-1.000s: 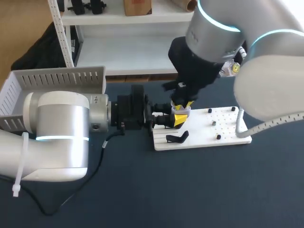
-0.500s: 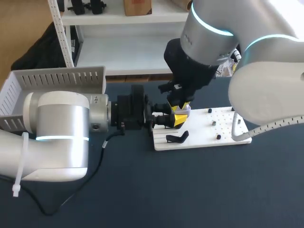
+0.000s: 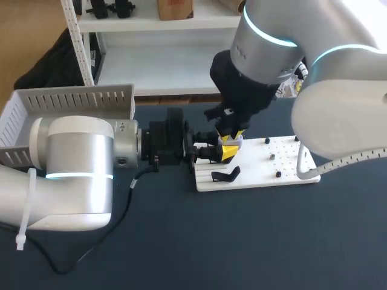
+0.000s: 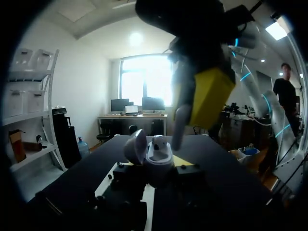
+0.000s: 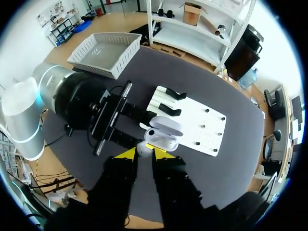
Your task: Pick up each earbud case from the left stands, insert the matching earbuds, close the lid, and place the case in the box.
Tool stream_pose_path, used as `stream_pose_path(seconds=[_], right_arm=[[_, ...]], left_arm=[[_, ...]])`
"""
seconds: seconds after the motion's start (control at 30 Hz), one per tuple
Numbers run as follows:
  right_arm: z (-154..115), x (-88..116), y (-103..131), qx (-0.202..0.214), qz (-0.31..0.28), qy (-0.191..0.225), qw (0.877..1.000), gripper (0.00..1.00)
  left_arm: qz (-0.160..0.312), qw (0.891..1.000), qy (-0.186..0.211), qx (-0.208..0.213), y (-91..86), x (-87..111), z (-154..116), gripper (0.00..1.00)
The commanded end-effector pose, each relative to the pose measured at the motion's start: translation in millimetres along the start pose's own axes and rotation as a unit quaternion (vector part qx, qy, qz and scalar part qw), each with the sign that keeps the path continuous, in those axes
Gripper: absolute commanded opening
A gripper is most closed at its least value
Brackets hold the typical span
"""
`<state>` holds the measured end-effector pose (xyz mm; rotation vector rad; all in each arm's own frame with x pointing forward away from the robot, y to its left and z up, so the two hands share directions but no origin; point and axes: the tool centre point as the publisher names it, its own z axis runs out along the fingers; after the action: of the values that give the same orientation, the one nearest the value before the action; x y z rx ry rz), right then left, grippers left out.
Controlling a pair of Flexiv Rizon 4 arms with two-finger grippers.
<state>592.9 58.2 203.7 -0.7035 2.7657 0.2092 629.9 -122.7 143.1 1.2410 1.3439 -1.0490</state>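
Barely shifted since a second ago, the right end effector [image 5: 144, 155] is clenched on a white earbud [image 5: 143, 148] just above the open earbud case [image 5: 163, 138], itself grasped by the left end effector [image 3: 210, 153] over the white board [image 3: 266, 172]; the stem should be aligned with its socket before release.

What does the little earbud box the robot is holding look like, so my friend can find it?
Find the flat white pegboard on the dark table. At its left edge, the left arm's tool grips a small glossy white earbud case. It is the only rounded pod with its lid flipped open, unlike the black hook-shaped stands beside it.
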Motion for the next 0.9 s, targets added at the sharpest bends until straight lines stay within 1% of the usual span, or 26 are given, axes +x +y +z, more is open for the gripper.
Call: stream_pose_path(seconds=[0.03,0.33,0.67,0.9], right_arm=[[3.6,-5.0,-0.5,-0.001,-0.004,0.005,1.0,0.0],[5.8,-10.7,-3.3,0.006,-0.021,0.001,1.0,0.0],[7.5,-10.4,-11.4,0.011,-0.028,0.006,1.0,0.0],[11.4,-11.7,-11.8,0.006,-0.035,0.01,0.999,0.0]], left_arm=[[0.001,1.0,-0.003,-0.001,-0.4,1.3,-0.2,0.0],[0.001,1.0,-0.003,-0.001,-0.4,1.3,-0.2,0.0],[0.001,1.0,-0.003,-0.001,-0.4,1.3,-0.2,0.0],[0.001,1.0,-0.003,-0.001,-0.4,1.3,-0.2,0.0]])
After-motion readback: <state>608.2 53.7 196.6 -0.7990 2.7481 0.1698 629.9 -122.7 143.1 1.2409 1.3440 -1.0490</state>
